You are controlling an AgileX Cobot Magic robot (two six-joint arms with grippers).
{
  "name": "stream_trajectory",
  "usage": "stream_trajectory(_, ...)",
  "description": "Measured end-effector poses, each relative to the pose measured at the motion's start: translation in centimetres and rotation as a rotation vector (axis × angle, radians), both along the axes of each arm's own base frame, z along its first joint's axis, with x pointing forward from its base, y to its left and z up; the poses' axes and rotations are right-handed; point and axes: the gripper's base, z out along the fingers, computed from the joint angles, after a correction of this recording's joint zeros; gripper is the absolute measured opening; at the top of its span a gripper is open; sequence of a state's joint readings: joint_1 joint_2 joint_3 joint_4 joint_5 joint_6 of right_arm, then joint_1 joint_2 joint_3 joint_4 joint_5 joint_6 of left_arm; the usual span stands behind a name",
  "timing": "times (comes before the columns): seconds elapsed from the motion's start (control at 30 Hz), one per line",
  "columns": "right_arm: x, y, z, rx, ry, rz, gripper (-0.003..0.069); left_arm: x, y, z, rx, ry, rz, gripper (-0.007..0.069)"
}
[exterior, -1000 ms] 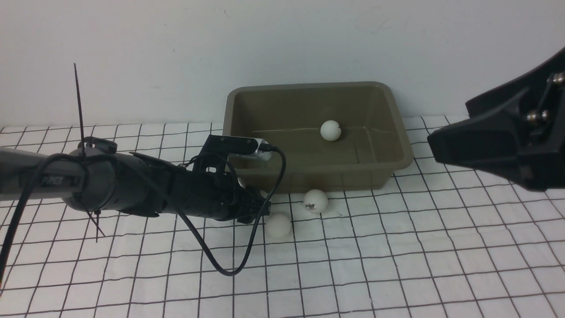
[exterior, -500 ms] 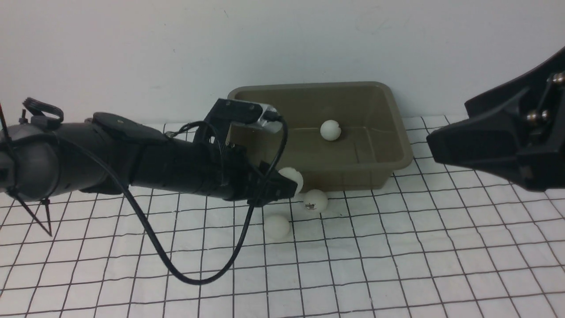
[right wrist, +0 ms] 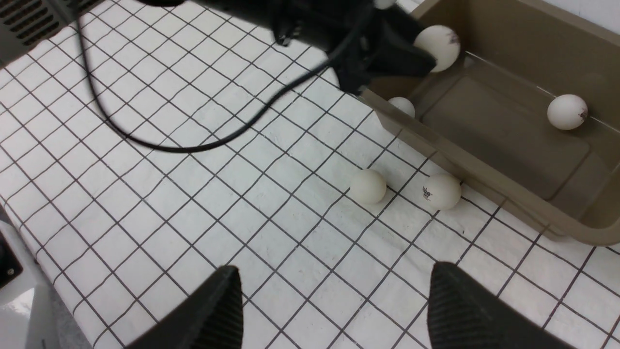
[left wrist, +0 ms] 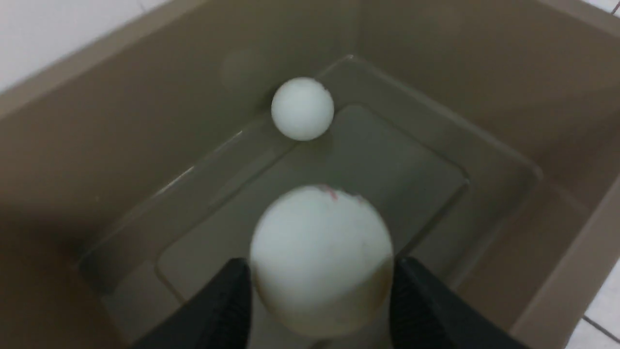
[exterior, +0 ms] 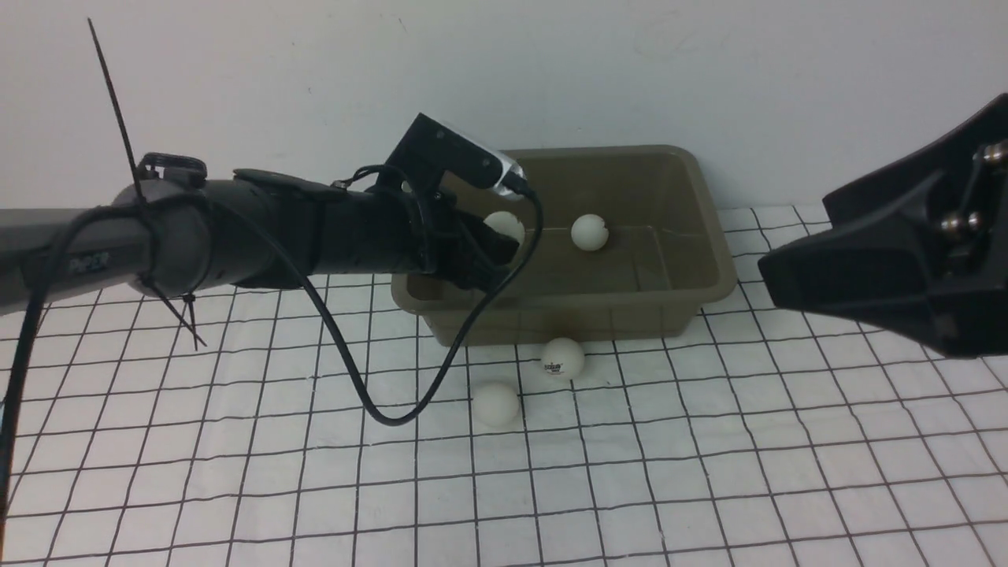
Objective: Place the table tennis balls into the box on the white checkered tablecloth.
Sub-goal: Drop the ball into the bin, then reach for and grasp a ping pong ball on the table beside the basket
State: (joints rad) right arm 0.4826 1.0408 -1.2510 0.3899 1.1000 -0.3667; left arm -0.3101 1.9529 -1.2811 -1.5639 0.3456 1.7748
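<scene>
1 table tennis ball [left wrist: 319,257] is clamped in the left gripper [left wrist: 322,266] above the box [exterior: 630,315], which holds 2 more balls [right wrist: 566,111] [right wrist: 402,105]. Another 2 [exterior: 562,358] [exterior: 496,404] lie on the white checkered tablecloth [exterior: 709,472] just before it. The right gripper [right wrist: 329,295] hangs empty, jaws apart.

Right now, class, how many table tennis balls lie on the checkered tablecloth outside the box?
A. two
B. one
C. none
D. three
A: only the plain ball and the printed ball rest on the tablecloth, just in front of the box.
</scene>
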Motion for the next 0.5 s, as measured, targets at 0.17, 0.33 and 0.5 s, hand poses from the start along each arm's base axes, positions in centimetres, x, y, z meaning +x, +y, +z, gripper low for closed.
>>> stream_trajectory(0.17, 0.0, 0.0, 0.0, 0.0, 0.001, 0.002, 0.0463, -0.3, 0.5, 1.7, -0.019, -0.004, 0.059, 0.0463)
stream_trajectory(0.33, -0.1, 0.0, -0.1, -0.011, 0.006, 0.011, 0.0463, -4.2, 1.2, 8.3, -0.087, -0.017, 0.029, 0.0465)
stream_trajectory(0.5, -0.1, 0.0, -0.1, -0.016, 0.002, 0.016, 0.0463, -9.7, 2.8, 9.3, 0.023, 0.241, -0.003, 0.0386)
